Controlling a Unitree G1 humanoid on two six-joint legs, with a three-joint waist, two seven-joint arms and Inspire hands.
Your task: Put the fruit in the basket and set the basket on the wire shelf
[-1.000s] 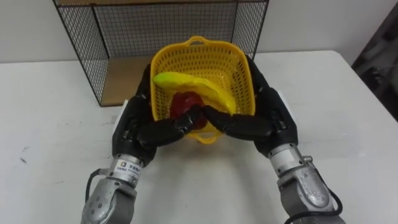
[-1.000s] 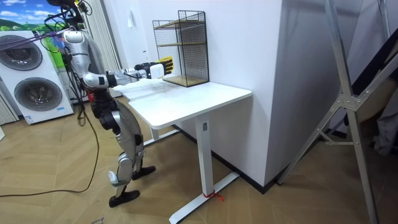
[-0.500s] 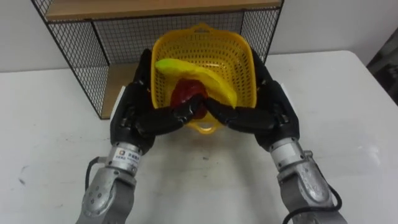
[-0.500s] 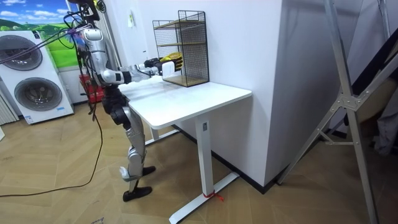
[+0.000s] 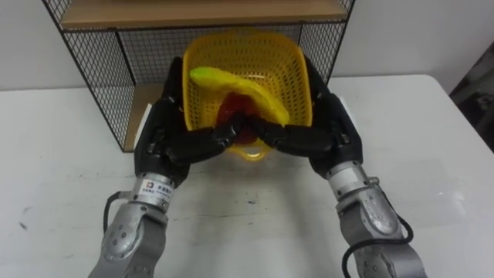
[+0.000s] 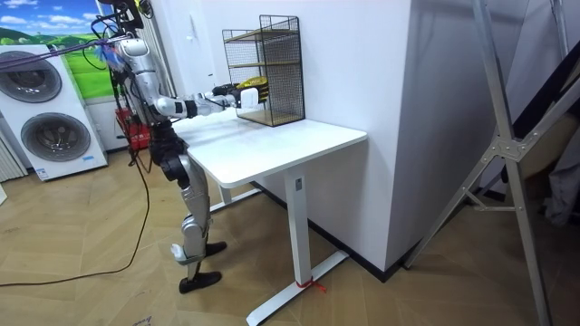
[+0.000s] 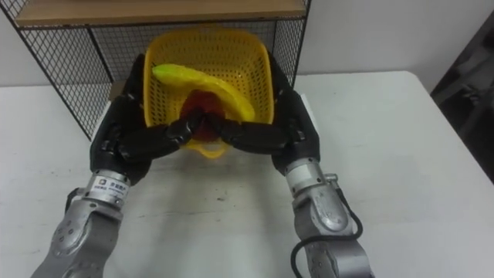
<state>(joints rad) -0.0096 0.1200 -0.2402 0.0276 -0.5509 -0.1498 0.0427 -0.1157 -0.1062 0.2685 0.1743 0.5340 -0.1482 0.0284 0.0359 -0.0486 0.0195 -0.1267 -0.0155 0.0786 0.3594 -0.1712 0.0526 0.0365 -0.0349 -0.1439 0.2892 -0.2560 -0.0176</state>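
Left eye view: left hand [image 5: 162, 139] and right hand [image 5: 328, 131] both clasp the yellow basket [image 5: 262, 62], banana [image 5: 231, 79] and red fruit [image 5: 229, 116] inside, at the mouth of the wire shelf [image 5: 89, 69] (light, bendy plastic, I'd guess, so cradle it low).

You are working at a white table [image 6: 281, 145] on white legs, set against a white wall [image 6: 362, 63] on a wood floor [image 6: 82, 290]. At the room view's left you have two front-loading washing machines [image 6: 50, 136], one above the other, with a green landscape picture [image 6: 32, 32] above them. At the room view's right stands a grey metal frame [image 6: 512, 145] of crossed bars.
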